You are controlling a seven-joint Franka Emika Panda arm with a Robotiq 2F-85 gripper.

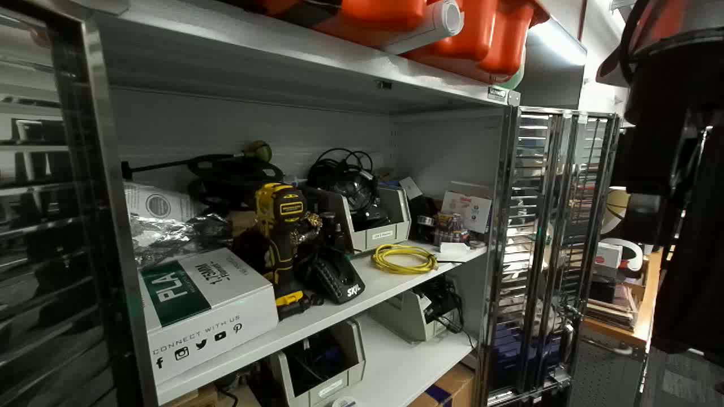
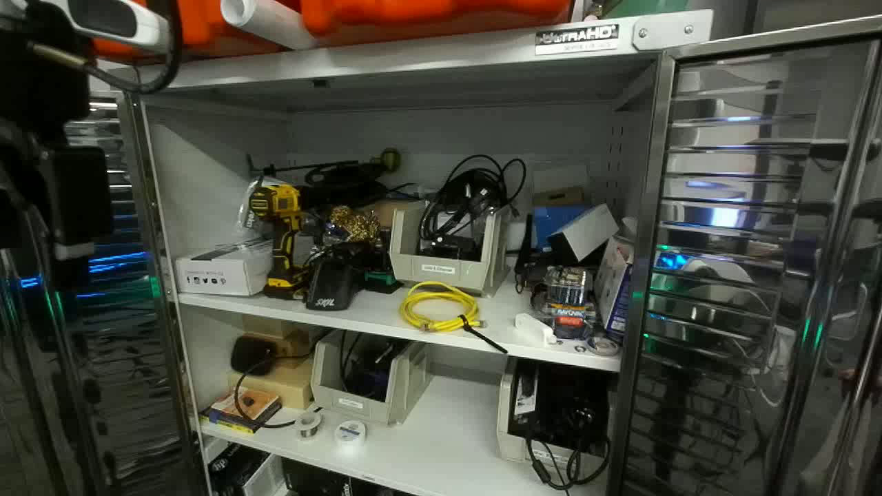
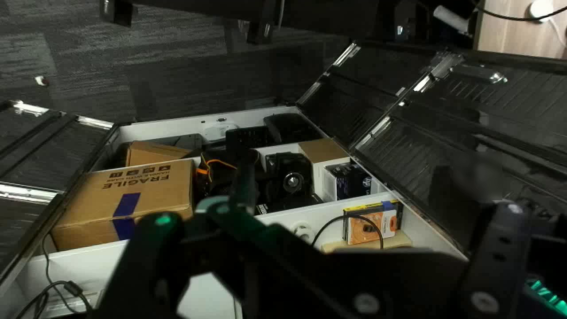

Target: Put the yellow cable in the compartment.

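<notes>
The yellow cable [image 1: 406, 269] is coiled with a black tie and lies on the upper shelf near its front edge. It also shows in an exterior view [image 2: 428, 322]. Just behind it stands a light grey open-front bin [image 1: 380, 237] holding black cables, labelled on its front [image 2: 415, 266]. Which compartment the task means cannot be told. My gripper [image 3: 361, 177] is open and empty in the wrist view, fingers wide apart. The yellow cable is out of the wrist view. The dark arm [image 1: 650, 113] stands outside the cabinet, apart from the cable, and also shows in an exterior view [image 2: 48, 124].
A yellow-black drill [image 2: 279, 238], a SKIL charger [image 2: 334, 279] and a white box [image 2: 220, 272] stand left of the cable. Batteries [image 2: 568, 303] lie to its right. Grey bins [image 2: 358, 403] [image 2: 517, 441] are on the lower shelf. Metal doors [image 2: 744, 275] flank the cabinet.
</notes>
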